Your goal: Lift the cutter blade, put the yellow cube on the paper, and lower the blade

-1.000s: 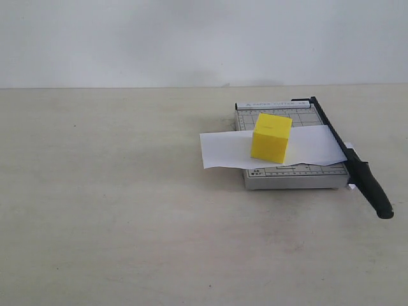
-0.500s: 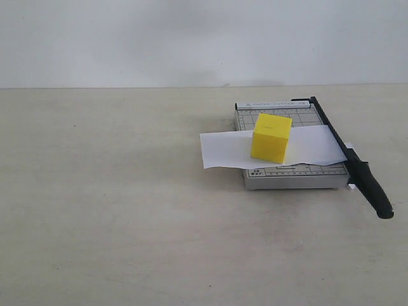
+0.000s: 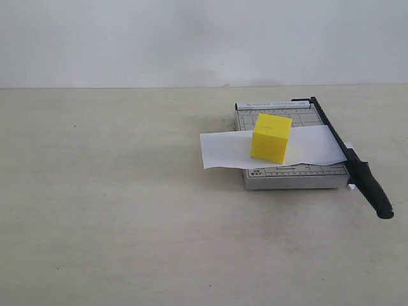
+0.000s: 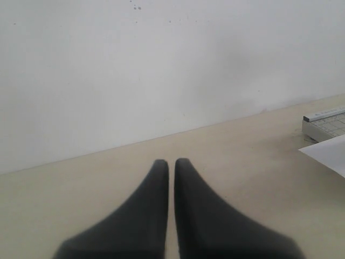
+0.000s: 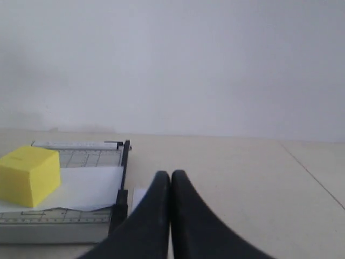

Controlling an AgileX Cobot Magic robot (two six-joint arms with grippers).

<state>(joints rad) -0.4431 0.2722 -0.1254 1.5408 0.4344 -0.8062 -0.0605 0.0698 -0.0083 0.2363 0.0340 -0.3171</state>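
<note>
The left half of the flat beige tabletop (image 3: 115, 204) lies bare in the exterior view, and behind it stands a plain white wall (image 3: 191, 38). No arm shows in that view. The left wrist view shows the left end effector (image 4: 171, 162). Its two dark tapered fingers (image 4: 145, 216) are pressed together with only a thin line between them, so it is closed and grips nothing. Bare tabletop lies in front of it.

More to the right lies the plain white rectangular sheet of paper (image 3: 220, 150). Its left end sticks out past the left edge of the small grey gridded cutter board (image 3: 290, 177) and juts out above the tabletop. The rest lies across the board. The bright yellow solid cube (image 3: 271, 137) stands upright on the paper, about in the middle of the board's width.

Along the right edge of the board lies the long thin black cutter blade (image 3: 331, 127), lowered flat over the right end of the paper. Its thick rounded black handle (image 3: 373, 188) reaches past the near edge of the board. A small white bit (image 3: 350, 187) shows just beside the handle. It is perhaps the tip of the paper, but I cannot tell for sure.

The right end effector (image 5: 170, 174) is seen in the right wrist view. Its fingers touch each other, so it is closed, and it holds neither the blade nor the cube.
</note>
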